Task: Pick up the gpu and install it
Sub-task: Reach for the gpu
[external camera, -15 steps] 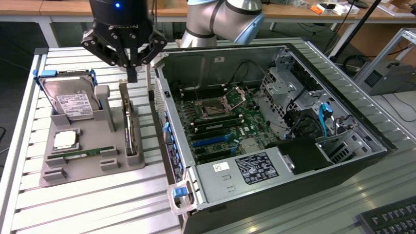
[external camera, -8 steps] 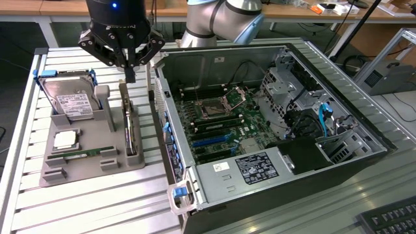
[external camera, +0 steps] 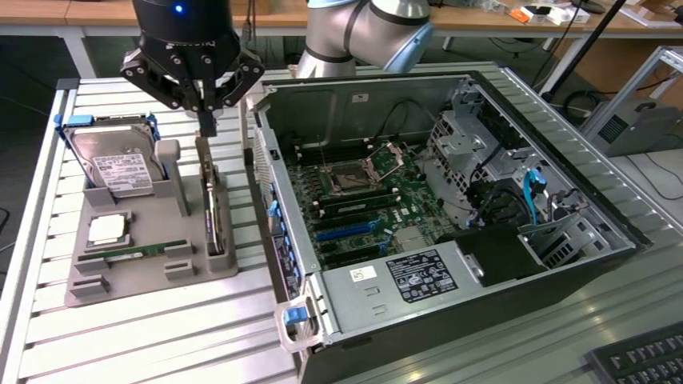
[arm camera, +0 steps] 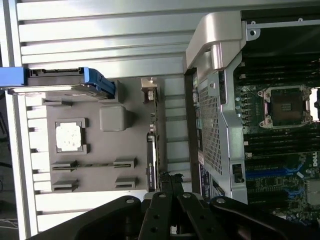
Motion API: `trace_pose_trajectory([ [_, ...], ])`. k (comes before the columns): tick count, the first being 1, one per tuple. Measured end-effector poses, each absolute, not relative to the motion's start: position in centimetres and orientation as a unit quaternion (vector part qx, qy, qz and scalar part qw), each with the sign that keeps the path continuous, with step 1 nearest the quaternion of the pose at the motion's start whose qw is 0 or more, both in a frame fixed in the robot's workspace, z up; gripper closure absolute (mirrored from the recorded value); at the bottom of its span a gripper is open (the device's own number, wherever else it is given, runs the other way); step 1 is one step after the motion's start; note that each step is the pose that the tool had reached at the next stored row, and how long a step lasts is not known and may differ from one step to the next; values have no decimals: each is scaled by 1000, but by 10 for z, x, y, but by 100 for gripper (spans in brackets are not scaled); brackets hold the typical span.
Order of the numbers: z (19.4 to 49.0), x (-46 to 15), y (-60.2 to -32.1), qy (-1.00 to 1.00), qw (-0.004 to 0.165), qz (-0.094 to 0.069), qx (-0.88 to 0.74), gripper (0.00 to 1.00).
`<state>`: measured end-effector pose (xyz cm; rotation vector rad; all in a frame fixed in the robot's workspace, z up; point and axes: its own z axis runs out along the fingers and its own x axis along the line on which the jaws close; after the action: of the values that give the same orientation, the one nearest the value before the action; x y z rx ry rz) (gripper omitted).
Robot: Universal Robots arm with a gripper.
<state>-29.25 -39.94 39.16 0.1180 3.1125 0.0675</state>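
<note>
The claw (arm camera: 167,179) is closest to the wrist camera. Its two fingers are squeezed tight together, and nothing is between them. In the exterior view, its tip hangs right over the far end of the gpu (external camera: 213,200). I cannot tell if it touches.

The gpu stands on its thin edge in a slot of the grey tray (external camera: 149,216), on the side near the case (external camera: 353,292). It has not been lifted yet.

I think the gpu is light and stiff, but easy to hurt. It is thin, so a pinch across its top edge looks like the best hold. The little parts on its face should not be squeezed. The smooth flat sides may slip, so it should be kept straight up.

Also on the tray are a drive (external camera: 123,164) with blue ends, a square chip (external camera: 107,230) and a RAM stick (external camera: 139,252). The case lies open on the exterior view's right. Inside it, the board (external camera: 357,200) and its blue slots (external camera: 347,232) show.
</note>
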Motion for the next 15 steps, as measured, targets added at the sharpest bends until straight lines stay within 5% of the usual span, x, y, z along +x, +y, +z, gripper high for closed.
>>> trace_pose_trajectory([
  [15,392,-303,-399,999,13,22,38,90],
])
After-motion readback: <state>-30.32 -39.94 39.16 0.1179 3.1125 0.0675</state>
